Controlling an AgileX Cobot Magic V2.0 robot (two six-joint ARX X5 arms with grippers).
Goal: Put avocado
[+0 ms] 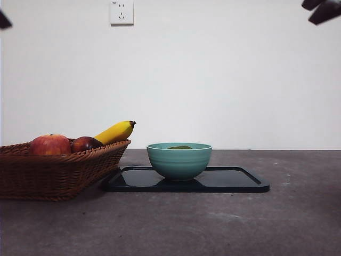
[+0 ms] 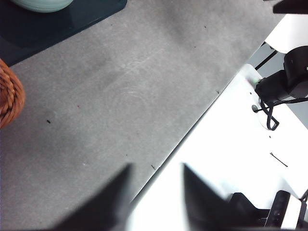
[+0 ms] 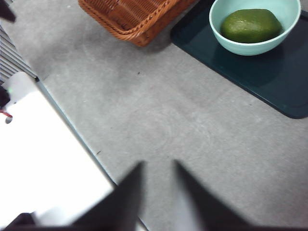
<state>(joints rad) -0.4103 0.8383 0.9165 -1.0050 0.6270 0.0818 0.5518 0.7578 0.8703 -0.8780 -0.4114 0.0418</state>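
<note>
Looking level across the table, the avocado [image 1: 180, 148] barely crests the bowl [image 1: 179, 160] mid-tray [image 1: 234, 181]. Left gripper [image 2: 155, 192] hangs parted, empty, near the table's edge. Right gripper [image 3: 158, 192], likewise parted and empty, risks nudging the bowl only if it returns.

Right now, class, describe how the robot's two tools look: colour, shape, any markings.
Both the left tool and the right tool have two plain black jaws that taper to points, blurred and without visible markings. In the front view they show only as dark tips at the top corners.
</note>
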